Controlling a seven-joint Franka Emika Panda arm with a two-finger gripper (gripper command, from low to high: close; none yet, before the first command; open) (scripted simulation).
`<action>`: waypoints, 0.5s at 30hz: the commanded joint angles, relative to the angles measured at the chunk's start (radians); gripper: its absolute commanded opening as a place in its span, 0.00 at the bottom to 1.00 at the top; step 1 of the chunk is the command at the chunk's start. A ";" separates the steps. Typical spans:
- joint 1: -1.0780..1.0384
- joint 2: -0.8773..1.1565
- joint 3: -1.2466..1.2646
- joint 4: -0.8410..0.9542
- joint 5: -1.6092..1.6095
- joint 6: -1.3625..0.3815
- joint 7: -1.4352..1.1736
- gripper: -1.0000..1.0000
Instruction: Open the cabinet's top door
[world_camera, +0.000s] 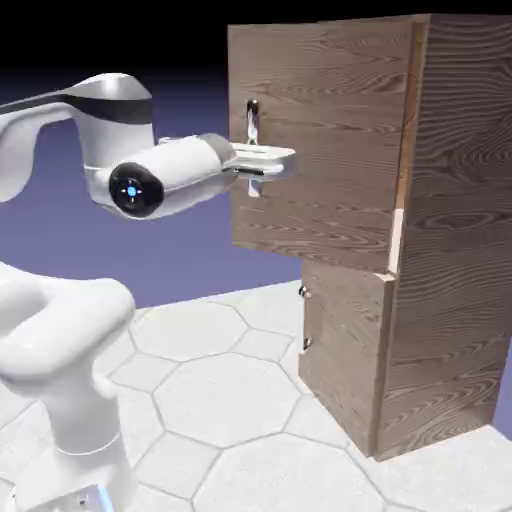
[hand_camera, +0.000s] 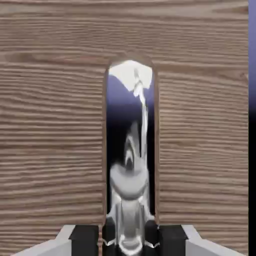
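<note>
You have an evenly lit exterior view, its pale floor bright beneath a black upper edge, while in the hand view the shiny handle (hand_camera: 130, 150) carries a white glare and the wood grain looks softly blurred.

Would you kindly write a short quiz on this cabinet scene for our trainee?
1. True or false: the top door is swung further out than the lower door.
2. What is the pincer closed on?
A) the lower door's edge
B) the top door's handle
C) the cabinet's side
3. Fill in: in the exterior view, the arm reaches the top door from the view's ____ side.

Key: 1 true; 2 B; 3 left
</note>
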 joint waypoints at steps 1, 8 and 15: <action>0.004 0.029 -0.036 0.012 -0.034 -0.037 -0.017 0.00; 0.063 0.275 -0.270 0.149 -0.260 -0.295 -0.138 0.00; 0.164 0.529 -0.447 0.341 -0.420 -0.535 -0.244 0.00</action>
